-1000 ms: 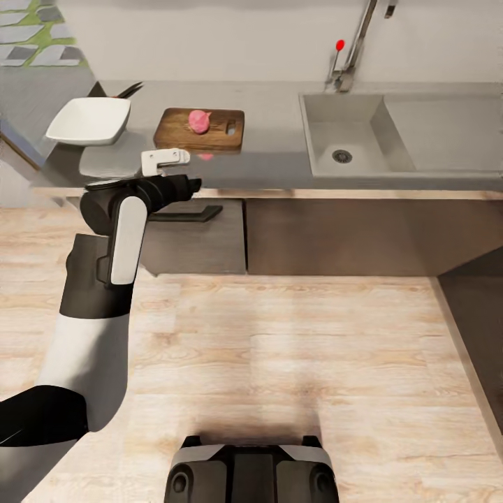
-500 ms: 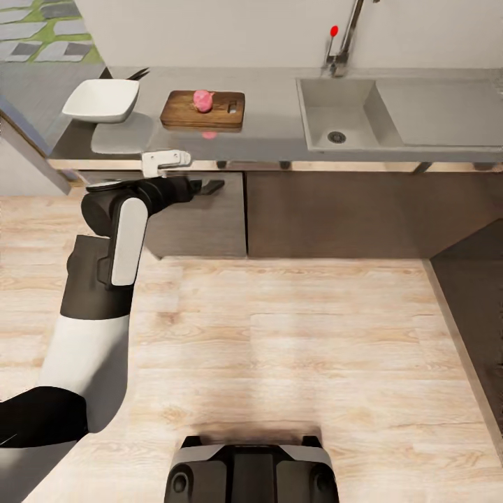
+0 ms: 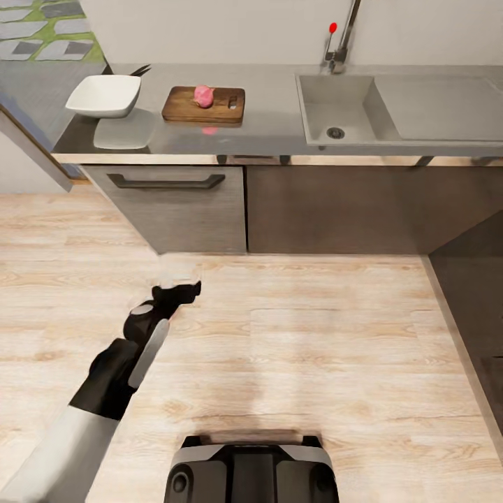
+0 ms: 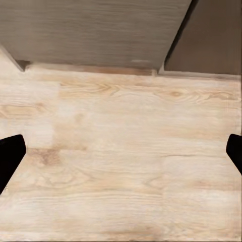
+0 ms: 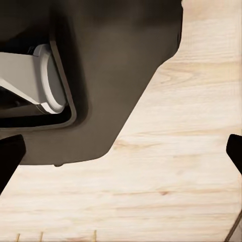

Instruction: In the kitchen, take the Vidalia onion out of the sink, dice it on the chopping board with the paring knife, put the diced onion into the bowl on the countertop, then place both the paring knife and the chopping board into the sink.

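On the smooth grey countertop (image 3: 272,133), a pink onion (image 3: 203,96) sits on the dark brown wooden chopping board (image 3: 185,107) – white squarish bowl (image 3: 105,95) beside it, steel sink (image 3: 335,112) well apart – while the left gripper (image 4: 121,151), empty, hangs over the pale wood floor (image 3: 293,349), fingers wide apart.

Onion (image 3: 203,96) on chopping board (image 3: 187,106), bowl (image 3: 105,95) left, sink (image 3: 335,112) right.
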Motion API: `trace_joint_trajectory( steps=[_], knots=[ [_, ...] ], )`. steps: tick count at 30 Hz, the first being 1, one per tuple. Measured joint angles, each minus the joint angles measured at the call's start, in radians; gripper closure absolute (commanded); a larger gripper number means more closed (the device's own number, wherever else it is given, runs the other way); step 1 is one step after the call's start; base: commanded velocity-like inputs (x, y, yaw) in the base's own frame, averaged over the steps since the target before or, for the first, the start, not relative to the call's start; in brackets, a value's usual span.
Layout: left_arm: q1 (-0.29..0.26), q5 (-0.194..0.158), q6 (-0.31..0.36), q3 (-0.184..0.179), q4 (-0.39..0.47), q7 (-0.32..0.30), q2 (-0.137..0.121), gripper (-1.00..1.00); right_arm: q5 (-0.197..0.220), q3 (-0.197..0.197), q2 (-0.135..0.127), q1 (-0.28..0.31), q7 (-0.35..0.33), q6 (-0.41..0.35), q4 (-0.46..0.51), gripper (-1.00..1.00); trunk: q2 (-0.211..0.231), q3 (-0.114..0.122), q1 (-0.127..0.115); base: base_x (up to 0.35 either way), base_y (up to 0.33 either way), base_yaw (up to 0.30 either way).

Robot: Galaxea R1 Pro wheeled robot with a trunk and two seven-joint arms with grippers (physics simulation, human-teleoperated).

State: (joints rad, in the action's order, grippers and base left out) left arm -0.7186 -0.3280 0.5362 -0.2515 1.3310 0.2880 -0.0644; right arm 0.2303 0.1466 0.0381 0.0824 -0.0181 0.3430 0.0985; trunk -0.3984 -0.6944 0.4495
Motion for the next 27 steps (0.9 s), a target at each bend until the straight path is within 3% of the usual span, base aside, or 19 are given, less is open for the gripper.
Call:
trace_joint_trajectory(
  steps=[2,4,6,9,10,11,13,17,18,19,21,23,27],
  knots=[
    [0.039,0.001,-0.103,-0.039,-0.067,0.001,-0.028,-1.00,0.000,0.000,-0.004,0.000,0.001,0.003,0.001,-1.00,0.000,0.000,0.000,0.000,0.000,0.000],
    [0.098,-0.001,-0.282,-0.091,-0.199,0.001,-0.055,-1.00,0.000,-0.002,-0.022,0.000,0.001,0.007,0.007,-1.00,0.000,0.000,0.000,0.000,0.000,0.000],
    [0.146,-0.004,-0.408,-0.137,-0.318,0.001,-0.062,-1.00,0.000,-0.002,-0.034,0.000,0.001,0.008,0.018,-1.00,0.000,0.000,0.000,0.000,0.000,0.000],
    [0.209,-0.002,-0.530,-0.198,-0.487,0.002,-0.066,-1.00,0.000,-0.003,-0.046,0.000,0.002,0.008,0.047,-1.00,0.000,0.000,0.000,0.000,0.000,0.000],
    [0.236,0.000,-0.685,-0.222,-0.600,0.003,-0.064,-1.00,-0.001,-0.003,-0.053,0.000,0.004,0.007,0.073,-1.00,0.000,0.000,0.000,0.000,0.000,0.000],
    [0.247,-0.002,-0.741,-0.228,-0.644,0.004,-0.062,-1.00,-0.001,-0.002,-0.056,0.000,0.004,0.007,0.080,-1.00,0.000,0.000,0.000,0.000,0.000,0.000],
    [0.263,-0.007,-0.957,-0.254,-0.806,0.007,-0.045,-1.00,-0.001,-0.002,-0.068,0.000,0.005,0.005,0.108,-1.00,0.000,0.000,0.000,0.000,0.000,0.000],
    [0.273,-0.008,-1.322,-0.281,-1.181,0.009,0.006,-1.00,-0.002,-0.003,-0.088,0.000,0.007,-0.006,0.167,-1.00,0.000,0.000,0.000,0.000,0.000,0.000],
    [0.274,-0.010,-1.442,-0.284,-1.292,0.009,0.028,-1.00,-0.002,-0.003,-0.096,0.001,0.009,-0.028,0.210,-1.00,0.000,0.000,0.000,0.000,0.000,0.000],
    [0.282,-0.008,-1.515,-0.285,-1.335,0.011,0.036,-1.00,-0.002,-0.003,-0.098,0.001,0.009,-0.038,0.223,-1.00,0.000,0.000,0.000,0.000,0.000,0.000],
    [0.329,-0.009,-1.579,-0.286,-1.375,0.014,0.045,-1.00,-0.002,-0.003,-0.110,0.001,0.009,-0.088,0.273,-1.00,0.000,0.000,0.000,0.000,0.000,0.000],
    [0.372,-0.010,-1.580,-0.285,-1.393,0.015,0.048,-1.00,-0.001,-0.001,-0.116,0.001,0.006,-0.107,0.304,-1.00,0.000,0.000,0.000,0.000,0.000,0.000],
    [0.401,-0.012,-1.580,-0.286,-1.403,0.020,0.050,-1.00,0.000,0.001,-0.119,0.001,0.000,-0.054,0.316,-1.00,0.000,0.000,0.000,0.000,0.000,0.000]
  ],
)
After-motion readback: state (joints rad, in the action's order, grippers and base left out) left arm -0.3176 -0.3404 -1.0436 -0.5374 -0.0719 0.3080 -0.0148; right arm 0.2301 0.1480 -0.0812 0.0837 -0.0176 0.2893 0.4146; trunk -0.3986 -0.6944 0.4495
